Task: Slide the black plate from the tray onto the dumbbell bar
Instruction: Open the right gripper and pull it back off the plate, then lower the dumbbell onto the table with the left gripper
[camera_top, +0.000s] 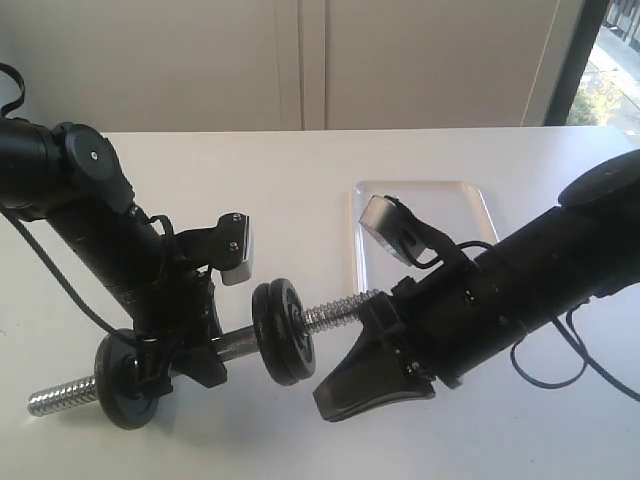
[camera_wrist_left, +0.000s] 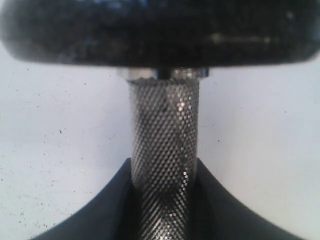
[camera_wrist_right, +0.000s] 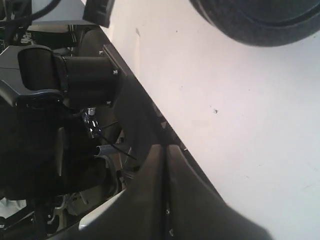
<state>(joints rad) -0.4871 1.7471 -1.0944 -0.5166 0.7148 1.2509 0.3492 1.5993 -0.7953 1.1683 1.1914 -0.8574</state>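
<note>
The dumbbell bar (camera_top: 338, 314) hangs tilted, right end higher, above the white table, with my left gripper (camera_top: 205, 365) shut on its knurled middle (camera_wrist_left: 164, 125). In the left wrist view the left gripper (camera_wrist_left: 164, 162) has a finger on each side of the bar. A black disc (camera_top: 125, 380) sits near the bar's left threaded end. The black plate (camera_top: 283, 330) sits on the bar beside the right threaded part. My right gripper (camera_top: 325, 403) is shut and empty, just right of that plate and below the thread. The right gripper (camera_wrist_right: 164, 146) shows pressed fingers, with a disc edge (camera_wrist_right: 260, 20) beyond. The tray (camera_top: 420, 183) lies behind, with no disc on its visible part.
The right arm (camera_top: 520, 290) covers the near part of the tray. A camera housing (camera_top: 238, 255) on the left arm stands just above the bar. The table's near edge and dark equipment (camera_wrist_right: 50, 100) under it show in the right wrist view.
</note>
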